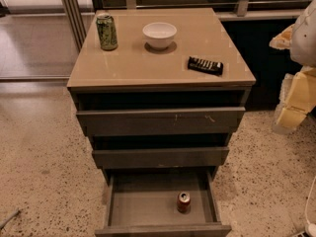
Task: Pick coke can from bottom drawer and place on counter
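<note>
presently: coke can (183, 202), upright, long axis vertical, stands right of centre in the open bottom drawer (163, 229), lower middle of frame. gripper (296, 98), right edge, about counter (148, 63) height, well apart; the can lies down-left of it. gripper state: open.

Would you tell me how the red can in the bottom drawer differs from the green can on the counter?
The coke can is red-orange; the green can is patterned green. The coke can looks shorter, the green can taller. The coke can stands in the open bottom drawer; the green can on the counter. Both stand upright. The tool hangs at the right edge, away from both.
</note>
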